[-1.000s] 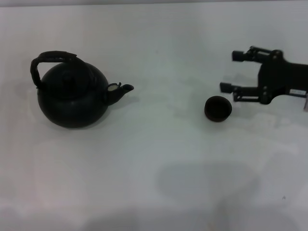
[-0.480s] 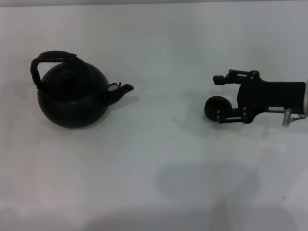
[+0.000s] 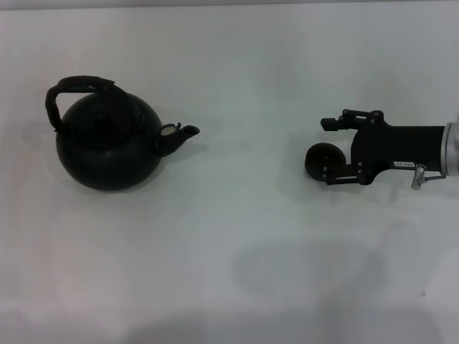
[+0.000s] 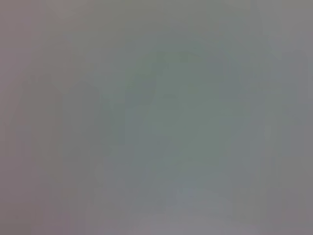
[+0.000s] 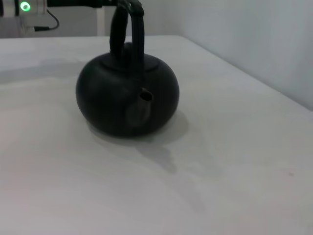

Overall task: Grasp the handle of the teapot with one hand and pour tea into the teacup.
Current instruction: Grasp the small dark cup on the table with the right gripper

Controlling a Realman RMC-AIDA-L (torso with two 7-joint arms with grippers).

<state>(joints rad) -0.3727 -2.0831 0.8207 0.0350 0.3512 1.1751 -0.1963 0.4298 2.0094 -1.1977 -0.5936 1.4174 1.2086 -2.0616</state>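
The matte black teapot (image 3: pixel 107 147) stands at the table's left, its spout (image 3: pixel 185 133) aimed right toward the cup; the right wrist view shows the teapot (image 5: pixel 128 100) spout-on. Its dark wrapped handle (image 3: pixel 75 87) arches upright over the lid, and the handle (image 5: pixel 128 34) is free of any gripper. The small dark teacup (image 3: pixel 316 158) sits at the right. My right gripper (image 3: pixel 328 149) reaches in from the right and is open, its fingers either side of the cup; the near finger (image 3: pixel 337 175) overlaps the cup's edge. The left gripper shows behind the teapot at the top of the right wrist view.
The white table (image 3: pixel 237 236) stretches bare between teapot and cup. My left arm, with a green light (image 5: pixel 24 6), reaches in behind the teapot. The left wrist view shows only flat grey.
My right gripper has come down astride the teacup. Teapot and cup have stayed put.
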